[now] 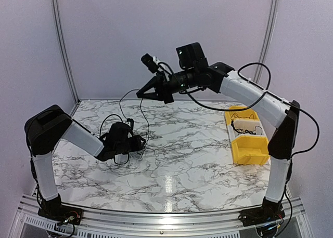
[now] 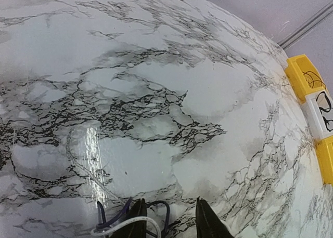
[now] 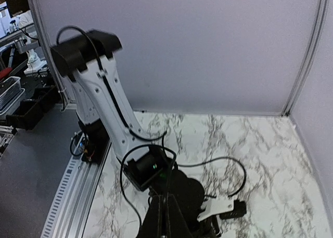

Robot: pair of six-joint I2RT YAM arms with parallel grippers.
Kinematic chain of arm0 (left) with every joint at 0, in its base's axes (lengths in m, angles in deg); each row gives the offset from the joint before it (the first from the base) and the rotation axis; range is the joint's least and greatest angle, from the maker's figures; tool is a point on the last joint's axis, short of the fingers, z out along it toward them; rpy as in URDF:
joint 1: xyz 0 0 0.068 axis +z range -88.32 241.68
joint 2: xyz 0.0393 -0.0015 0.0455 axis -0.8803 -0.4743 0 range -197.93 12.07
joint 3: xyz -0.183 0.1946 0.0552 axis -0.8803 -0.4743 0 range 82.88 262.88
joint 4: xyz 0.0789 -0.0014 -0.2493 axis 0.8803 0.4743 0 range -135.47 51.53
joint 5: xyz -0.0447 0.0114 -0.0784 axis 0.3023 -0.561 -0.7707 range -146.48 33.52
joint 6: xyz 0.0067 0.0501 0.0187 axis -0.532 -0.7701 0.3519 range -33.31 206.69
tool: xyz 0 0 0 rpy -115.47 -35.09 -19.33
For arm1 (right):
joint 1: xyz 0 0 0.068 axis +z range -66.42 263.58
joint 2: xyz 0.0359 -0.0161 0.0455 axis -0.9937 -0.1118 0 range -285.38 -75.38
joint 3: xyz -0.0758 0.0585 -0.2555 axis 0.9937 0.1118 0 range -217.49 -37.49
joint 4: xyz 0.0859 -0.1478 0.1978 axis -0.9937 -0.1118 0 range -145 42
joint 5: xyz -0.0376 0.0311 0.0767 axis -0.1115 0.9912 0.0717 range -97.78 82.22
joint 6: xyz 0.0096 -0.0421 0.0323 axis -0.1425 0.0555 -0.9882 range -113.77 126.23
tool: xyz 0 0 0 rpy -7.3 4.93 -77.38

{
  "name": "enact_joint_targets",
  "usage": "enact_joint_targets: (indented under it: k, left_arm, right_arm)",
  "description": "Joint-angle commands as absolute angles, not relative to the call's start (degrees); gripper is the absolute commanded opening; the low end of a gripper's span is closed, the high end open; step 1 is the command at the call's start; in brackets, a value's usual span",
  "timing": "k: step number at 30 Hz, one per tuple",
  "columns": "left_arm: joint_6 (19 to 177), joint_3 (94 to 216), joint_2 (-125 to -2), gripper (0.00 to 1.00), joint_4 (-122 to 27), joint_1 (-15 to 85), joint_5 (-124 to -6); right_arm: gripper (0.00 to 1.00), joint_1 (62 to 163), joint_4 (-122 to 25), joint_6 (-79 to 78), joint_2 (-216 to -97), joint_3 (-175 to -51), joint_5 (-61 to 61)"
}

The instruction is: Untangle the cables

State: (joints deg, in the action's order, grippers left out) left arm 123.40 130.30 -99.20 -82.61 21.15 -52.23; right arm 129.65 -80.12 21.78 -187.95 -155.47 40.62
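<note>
Cables hang from clenched right gripper; left wrist shows left gripper parted.

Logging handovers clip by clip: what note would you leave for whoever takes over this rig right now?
Right gripper: shut on one black strand of the cables, raised well above the table.
Left gripper: low at the table, jaws apart, with the looped bundle at its fingers.
Done: one strand lifted.
Left: bundle not yet separated; pull the strands apart.
</note>
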Motion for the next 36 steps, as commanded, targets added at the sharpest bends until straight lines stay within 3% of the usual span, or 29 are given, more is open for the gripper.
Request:
enact_joint_targets:
  k: [1,8,19,25,36]
  left_arm:
    - [123.5,129.5,-100.9,0.3,-84.5,21.3,-51.6]
    - [123.3,127.8,-102.3,0.24,-84.6,21.3,-51.2]
    - [123.4,124.0,-102.2,0.19,-84.6,21.3,-49.2]
    - [123.5,122.5,-101.8,0.19,-84.3,21.3,-47.6]
    - [123.1,121.9,-99.1,0.22,-84.2,21.3,-49.6]
  right_arm:
    - [0.0,129.8,-83.0,26.2,-182.5,-164.2,44.5]
    - [0.0,128.2,-87.4,32.9,-179.3,-169.9,38.9]
    - [0.0,113.9,-86.3,31.9,-169.7,-172.1,40.7]
    - [0.0,106.4,-84.7,30.7,-164.7,-170.6,39.8]
    - [0.0,104.6,-83.7,34.6,-159.8,-160.9,29.2]
